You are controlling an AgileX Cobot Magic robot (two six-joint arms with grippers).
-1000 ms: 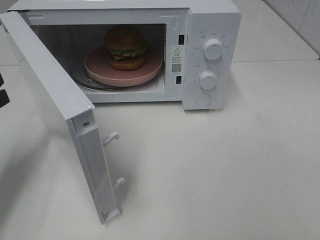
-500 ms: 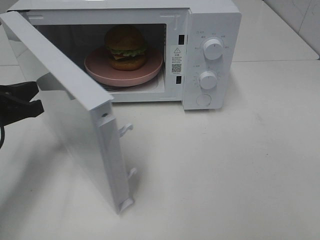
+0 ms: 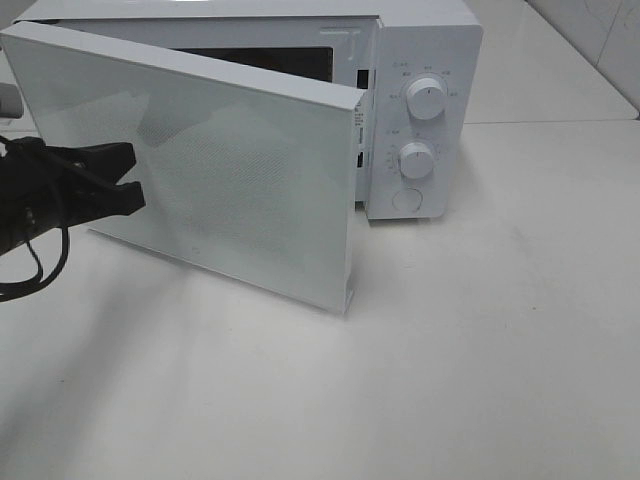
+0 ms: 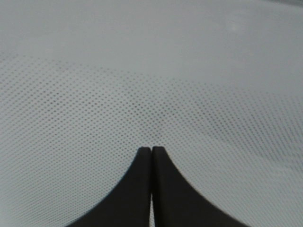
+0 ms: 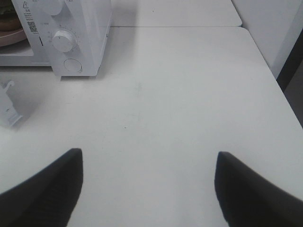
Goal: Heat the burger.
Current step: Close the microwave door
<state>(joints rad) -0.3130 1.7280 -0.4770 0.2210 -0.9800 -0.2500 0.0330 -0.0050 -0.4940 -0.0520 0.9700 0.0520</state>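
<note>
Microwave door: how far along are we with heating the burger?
Done: the pink plate sits inside the microwave. In hand: the shut left gripper presses on the door, which is ajar, not latched. Left: latch it, then set the upper knob and lower knob; the open right gripper hangs over the table.

Kitchen-like setup: white microwave on plain white countertop, pale tiled wall behind.
</note>
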